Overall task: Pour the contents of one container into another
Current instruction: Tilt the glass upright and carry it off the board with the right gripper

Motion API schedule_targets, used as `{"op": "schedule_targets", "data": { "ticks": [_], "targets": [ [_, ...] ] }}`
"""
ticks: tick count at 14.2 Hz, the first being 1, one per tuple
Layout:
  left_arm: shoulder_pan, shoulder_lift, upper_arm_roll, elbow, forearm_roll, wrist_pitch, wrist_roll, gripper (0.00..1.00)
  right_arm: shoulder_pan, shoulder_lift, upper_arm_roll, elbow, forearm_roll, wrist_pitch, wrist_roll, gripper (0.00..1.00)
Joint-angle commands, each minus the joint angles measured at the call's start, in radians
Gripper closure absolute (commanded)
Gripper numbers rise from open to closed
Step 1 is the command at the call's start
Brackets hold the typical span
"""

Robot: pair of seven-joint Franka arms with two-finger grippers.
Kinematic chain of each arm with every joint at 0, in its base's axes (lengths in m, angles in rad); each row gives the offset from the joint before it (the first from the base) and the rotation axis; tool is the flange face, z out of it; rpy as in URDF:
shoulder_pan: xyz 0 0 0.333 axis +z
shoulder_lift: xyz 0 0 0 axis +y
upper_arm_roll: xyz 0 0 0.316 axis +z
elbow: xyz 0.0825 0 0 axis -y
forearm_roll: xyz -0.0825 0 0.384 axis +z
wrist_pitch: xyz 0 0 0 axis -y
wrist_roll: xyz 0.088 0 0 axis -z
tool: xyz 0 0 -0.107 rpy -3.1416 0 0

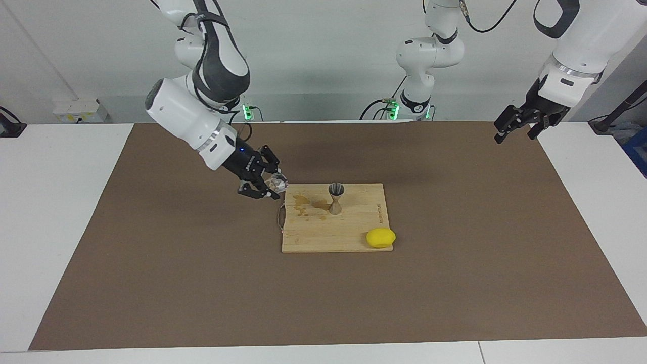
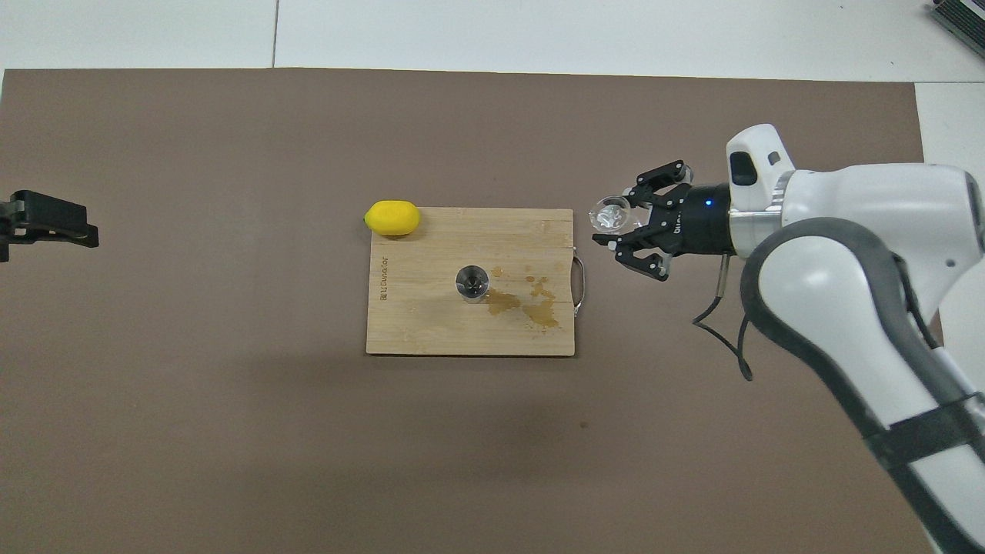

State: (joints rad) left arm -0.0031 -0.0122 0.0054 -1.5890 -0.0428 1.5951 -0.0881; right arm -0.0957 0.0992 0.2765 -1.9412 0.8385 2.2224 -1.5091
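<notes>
My right gripper (image 1: 269, 180) is shut on the small clear glass cup (image 1: 277, 182) and holds it in the air over the brown mat, just off the handle end of the wooden board (image 1: 349, 235). In the overhead view the cup (image 2: 610, 215) shows its round mouth between the fingers of the right gripper (image 2: 620, 220). The grey steel jigger (image 1: 336, 198) stands upright on the board (image 2: 431, 327), and it also shows in the overhead view (image 2: 472, 282). My left gripper (image 1: 515, 129) waits open and raised over the mat's edge at the left arm's end.
A yellow lemon (image 1: 380, 237) lies on the board's corner farthest from the robots (image 2: 392, 217). Brownish spilled liquid (image 1: 309, 202) (image 2: 525, 302) wets the board beside the jigger, toward the right arm's end. A wire handle (image 2: 580, 285) sticks out from the board.
</notes>
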Motion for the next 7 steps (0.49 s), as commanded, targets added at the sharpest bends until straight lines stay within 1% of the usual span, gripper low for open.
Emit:
{"op": "schedule_targets", "data": {
  "ticks": [1,3,4,7],
  "targets": [
    [-0.021,0.005,0.004,0.026,0.014,0.005,-0.028,0.0,-0.105,-0.021,0.013,-0.018,0.066,-0.068,-0.114,1.0],
    [-0.025,0.006,0.004,0.03,0.014,0.003,-0.027,0.0,-0.189,-0.019,0.013,-0.025,0.118,-0.121,-0.213,1.0],
    [-0.029,0.006,0.007,0.03,0.014,-0.001,-0.025,0.0,-0.225,-0.013,0.013,-0.037,0.144,-0.128,-0.27,1.0],
    [-0.029,0.006,0.007,0.03,0.024,0.006,-0.018,0.0,-0.324,0.022,0.013,-0.059,0.215,-0.2,-0.428,1.0]
  ]
}}
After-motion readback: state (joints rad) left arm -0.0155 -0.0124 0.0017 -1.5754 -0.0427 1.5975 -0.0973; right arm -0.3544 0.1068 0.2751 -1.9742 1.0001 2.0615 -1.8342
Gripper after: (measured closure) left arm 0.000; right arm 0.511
